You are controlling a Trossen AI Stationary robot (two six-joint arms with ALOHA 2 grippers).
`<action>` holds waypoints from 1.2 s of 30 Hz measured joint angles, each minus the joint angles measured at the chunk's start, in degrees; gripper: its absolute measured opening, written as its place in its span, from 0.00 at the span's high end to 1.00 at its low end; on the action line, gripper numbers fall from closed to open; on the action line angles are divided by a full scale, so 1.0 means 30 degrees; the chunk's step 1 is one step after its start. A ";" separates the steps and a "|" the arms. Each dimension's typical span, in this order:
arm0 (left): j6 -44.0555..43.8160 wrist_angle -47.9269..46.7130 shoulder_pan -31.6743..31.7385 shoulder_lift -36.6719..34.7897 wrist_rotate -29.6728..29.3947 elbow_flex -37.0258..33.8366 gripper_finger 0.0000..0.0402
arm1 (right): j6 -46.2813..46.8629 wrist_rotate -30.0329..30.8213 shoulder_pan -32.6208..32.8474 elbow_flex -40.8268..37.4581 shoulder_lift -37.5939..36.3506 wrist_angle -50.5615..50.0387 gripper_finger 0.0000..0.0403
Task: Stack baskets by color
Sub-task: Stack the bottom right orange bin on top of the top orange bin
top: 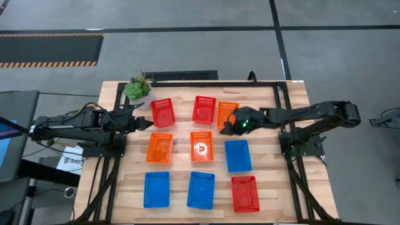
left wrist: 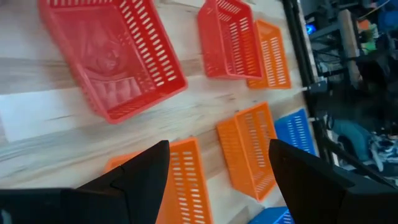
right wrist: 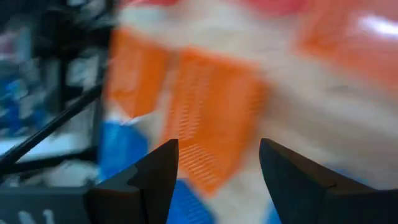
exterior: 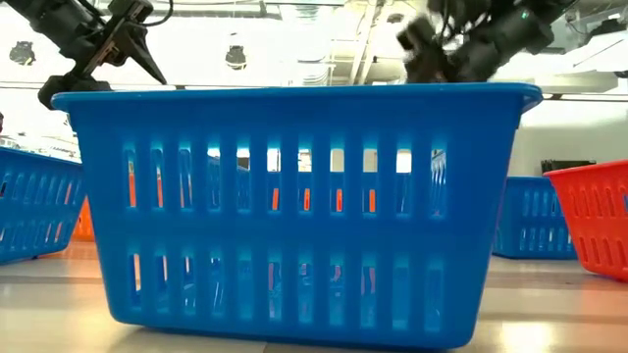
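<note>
High view, right tool (top: 235, 124) open over orange basket (top: 227, 114)

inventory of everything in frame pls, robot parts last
red baskets: three, red; two in the far row (left, middle), one at the near right corner.
orange baskets: three, orange; far row right, partly under the right gripper, plus middle row left and centre.
blue baskets: three, blue; middle row right, near row left and centre.
potted plant: one, green; far left corner of the table.
table: one, light wood, black frame.
left gripper: open, above the table between the far-left red and middle-left orange baskets.
right gripper: open, empty, over the far-right orange basket.
</note>
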 joint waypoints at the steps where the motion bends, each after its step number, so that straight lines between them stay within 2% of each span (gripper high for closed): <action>1: 0.0033 0.0034 0.0000 0.0096 -0.0001 0.0000 0.35 | 0.0040 0.0138 0.0476 0.0005 0.0408 0.1074 0.38; 3: 0.0068 0.0014 0.0000 0.0230 -0.0005 0.0000 0.35 | 0.0063 0.0246 0.1029 0.0072 0.1371 0.2447 0.38; 7: 0.0073 0.0009 0.0000 0.0233 0.0002 0.0000 0.35 | 0.0256 0.0331 0.1470 0.1410 0.3461 0.1886 0.38; 17: 0.0177 -0.0027 0.0000 0.0226 0.0090 0.0000 0.35 | -0.1040 0.0450 0.1334 0.6151 0.8191 -0.4899 0.38; 24: 0.0501 -0.0129 0.0000 0.0226 0.0090 0.0007 0.35 | -0.1410 0.0493 0.1429 0.8880 1.0820 -0.6732 0.41; 28: 0.0649 -0.0202 0.0000 0.0226 0.0090 0.0008 0.35 | -0.1180 0.0843 0.1509 1.0089 1.1837 -0.8053 0.56; 33: 0.0773 -0.0217 0.0000 0.0233 0.0085 0.0015 0.35 | -0.1937 0.0861 0.1382 1.0509 1.2407 -0.8234 0.91; 34: 0.0917 -0.0217 0.0000 0.0231 0.0082 0.0015 0.35 | -0.2029 0.0847 0.1330 1.0551 1.2357 -0.8112 0.95; 36: 0.1122 -0.0217 0.0000 0.0226 0.0078 0.0015 0.35 | -0.1976 0.0760 0.1169 1.0550 1.2058 -0.8140 0.96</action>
